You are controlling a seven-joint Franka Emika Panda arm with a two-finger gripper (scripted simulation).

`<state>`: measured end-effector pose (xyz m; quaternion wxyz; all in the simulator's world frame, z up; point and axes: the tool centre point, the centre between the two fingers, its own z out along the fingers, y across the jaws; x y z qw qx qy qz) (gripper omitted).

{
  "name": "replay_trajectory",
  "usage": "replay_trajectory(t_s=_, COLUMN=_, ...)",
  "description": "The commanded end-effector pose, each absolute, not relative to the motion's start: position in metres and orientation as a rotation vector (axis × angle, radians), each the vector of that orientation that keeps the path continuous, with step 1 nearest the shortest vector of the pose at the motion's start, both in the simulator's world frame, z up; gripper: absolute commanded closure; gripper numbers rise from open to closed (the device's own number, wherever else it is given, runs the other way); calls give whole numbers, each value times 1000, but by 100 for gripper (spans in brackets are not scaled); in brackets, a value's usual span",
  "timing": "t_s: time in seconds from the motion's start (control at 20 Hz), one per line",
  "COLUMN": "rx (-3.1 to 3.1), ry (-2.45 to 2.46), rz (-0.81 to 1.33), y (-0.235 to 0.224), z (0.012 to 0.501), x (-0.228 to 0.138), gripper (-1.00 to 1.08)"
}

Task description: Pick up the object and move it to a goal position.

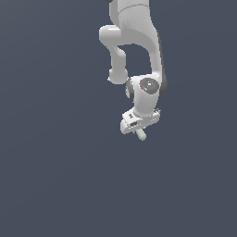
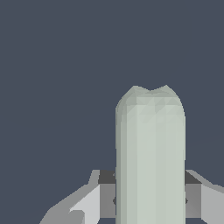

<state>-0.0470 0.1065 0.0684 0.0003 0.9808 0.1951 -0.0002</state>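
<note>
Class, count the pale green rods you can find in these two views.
1. The single rod sits between the jaws of the gripper, poking out beneath it. No other shows.

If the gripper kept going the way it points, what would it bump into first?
Probably nothing: beyond the gripper and the pale grey-green rod it holds, the wrist view shows only plain dark background. Depth is hard to judge, though.

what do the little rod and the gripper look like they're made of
Rod: smooth, matte pale grey-green, evenly shaded with no grain or glint; it could be plastic, but a simulator render leaves that open.
Gripper: white, faintly glossy shell like painted metal or hard plastic. The wrist view shows flat grey fingers with darker pads either side of the rod.
</note>
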Motion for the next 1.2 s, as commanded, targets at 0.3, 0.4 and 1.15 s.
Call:
replay_trajectory(t_s=0.3, rx=3080, ry=613, rz=0, y=133, z=98, x=-105, gripper=108)
replay_trajectory(t_s=0.4, rx=3080, ry=613, rz=0, y=139, z=104, x=-116, gripper=108)
replay_trajectory(t_s=1.15, rx=3081, ry=613, rz=0, y=157, z=123, x=-148, gripper=108)
